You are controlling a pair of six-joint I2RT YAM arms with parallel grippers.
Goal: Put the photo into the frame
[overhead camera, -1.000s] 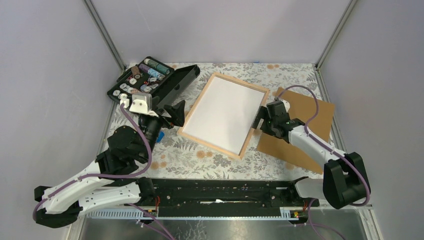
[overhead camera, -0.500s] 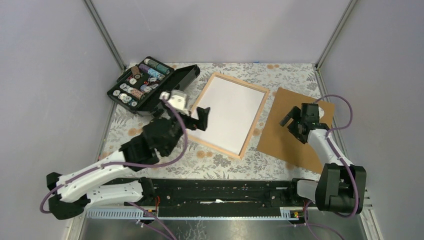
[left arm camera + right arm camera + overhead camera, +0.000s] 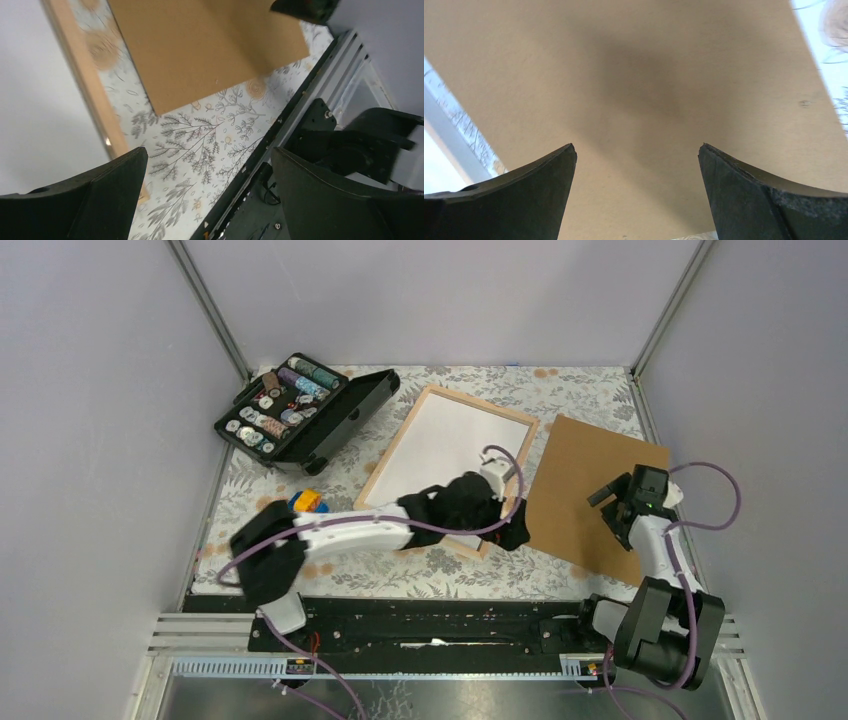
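Open left gripper (image 3: pixel 207 195) at near corner of frame (image 3: pixel 393 448); open right gripper (image 3: pixel 636 190) over board (image 3: pixel 590 490). Frame likely light, stiff: pinch its rim.

The table (image 3: pixel 400 558), covered in a leafy patterned cloth, carries an open black case (image 3: pixel 300 415) at the far left and a pale wooden frame (image 3: pixel 393 446) in the middle. A brown board (image 3: pixel 590 480) lies just right of the frame, and a small orange-and-blue thing (image 3: pixel 307 502), perhaps a toy block, sits at the near left.

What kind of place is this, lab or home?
Probably a lab robot cell: plain grey walls with metal corner posts, a black mounting rail at the near edge, and a flowered cloth as work surface.
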